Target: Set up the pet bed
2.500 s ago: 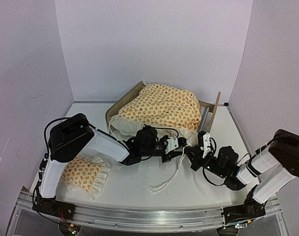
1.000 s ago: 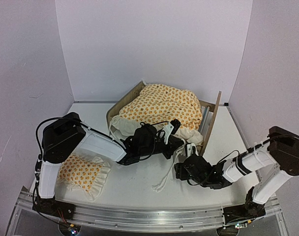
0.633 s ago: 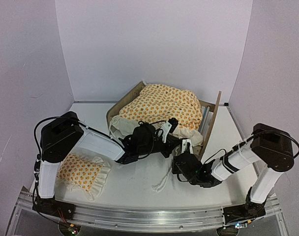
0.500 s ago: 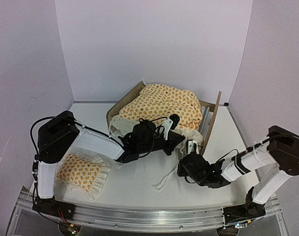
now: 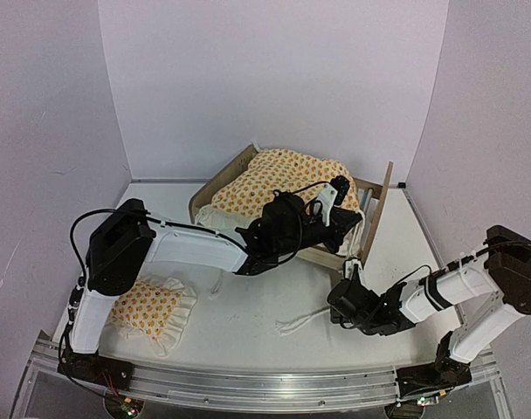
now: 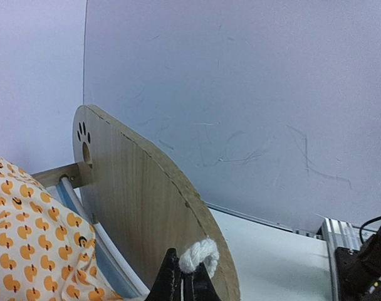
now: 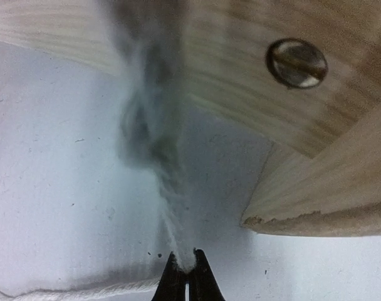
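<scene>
The pet bed (image 5: 378, 208) stands at the back, its plywood end board (image 6: 140, 200) with a paw-print cutout beside the left fingers. An orange-patterned blanket (image 5: 287, 188) is heaped over the mattress (image 6: 113, 256). My left gripper (image 5: 341, 186) reaches over the bed's right end, shut on a knotted loop of white rope (image 6: 200, 256). Low on the table by the bed's front right corner, my right gripper (image 5: 353, 264) is shut on the same rope (image 7: 172, 219), which runs up toward the wood (image 7: 316, 194). More of the rope (image 5: 302, 322) trails on the table.
A small matching ruffled pillow (image 5: 149, 307) lies at the front left beside the left arm's base. Lilac walls close in the back and both sides. A metal rail (image 5: 265, 384) runs along the near edge.
My left gripper has lifted and swung right, from the bed's front to over its right end, carrying the rope. The right gripper has shut on the rope and shifted slightly right.
</scene>
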Action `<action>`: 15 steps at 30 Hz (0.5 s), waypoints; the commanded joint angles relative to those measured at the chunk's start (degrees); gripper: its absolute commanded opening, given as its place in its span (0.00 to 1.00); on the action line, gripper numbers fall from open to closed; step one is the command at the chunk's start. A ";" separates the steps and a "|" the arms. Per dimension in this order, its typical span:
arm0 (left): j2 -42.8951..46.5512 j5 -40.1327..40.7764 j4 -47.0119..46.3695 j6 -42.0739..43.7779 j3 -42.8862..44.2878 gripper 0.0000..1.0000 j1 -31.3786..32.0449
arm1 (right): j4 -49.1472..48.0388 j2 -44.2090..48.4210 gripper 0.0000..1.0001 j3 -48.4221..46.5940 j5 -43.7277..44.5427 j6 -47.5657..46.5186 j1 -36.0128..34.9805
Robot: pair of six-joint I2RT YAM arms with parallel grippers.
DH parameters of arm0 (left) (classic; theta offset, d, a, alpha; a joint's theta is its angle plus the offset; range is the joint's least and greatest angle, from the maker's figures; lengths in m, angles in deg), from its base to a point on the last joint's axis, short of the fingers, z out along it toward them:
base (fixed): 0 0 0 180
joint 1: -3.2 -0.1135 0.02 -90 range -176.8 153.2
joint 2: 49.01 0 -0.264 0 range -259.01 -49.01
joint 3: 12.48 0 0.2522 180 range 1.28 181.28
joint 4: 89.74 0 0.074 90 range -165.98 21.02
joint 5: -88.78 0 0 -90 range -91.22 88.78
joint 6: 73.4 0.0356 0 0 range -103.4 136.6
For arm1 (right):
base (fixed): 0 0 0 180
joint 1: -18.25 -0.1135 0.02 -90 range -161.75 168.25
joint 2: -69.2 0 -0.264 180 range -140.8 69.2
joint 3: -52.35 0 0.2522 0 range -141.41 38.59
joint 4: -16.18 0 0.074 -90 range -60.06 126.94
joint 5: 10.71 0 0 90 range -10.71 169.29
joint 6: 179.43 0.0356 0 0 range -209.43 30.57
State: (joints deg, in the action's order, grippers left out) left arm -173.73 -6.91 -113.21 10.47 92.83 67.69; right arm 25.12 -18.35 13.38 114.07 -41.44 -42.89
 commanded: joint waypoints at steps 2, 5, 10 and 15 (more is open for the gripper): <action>-2.27 9.15 -5.84 7.68 11.92 0.00 -0.35 | 6.26 -1.64 0.00 -0.93 -0.94 1.77 -0.29; -2.94 14.10 -6.00 11.63 14.82 0.00 -0.42 | 6.32 -2.87 0.00 -0.88 -1.77 2.19 -0.29; -4.25 15.71 -5.91 15.22 20.41 0.00 -1.84 | 5.62 -4.47 0.00 -0.71 -3.86 1.60 -0.29; -6.23 13.29 -5.09 16.24 23.44 0.00 -2.18 | 5.39 -5.79 0.00 -0.62 -5.46 1.28 -0.29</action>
State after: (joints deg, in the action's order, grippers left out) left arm -182.65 4.39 -106.24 24.30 108.85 67.60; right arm 25.21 -22.08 11.87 114.84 -40.08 -42.78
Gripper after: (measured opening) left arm 0.009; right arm 0.027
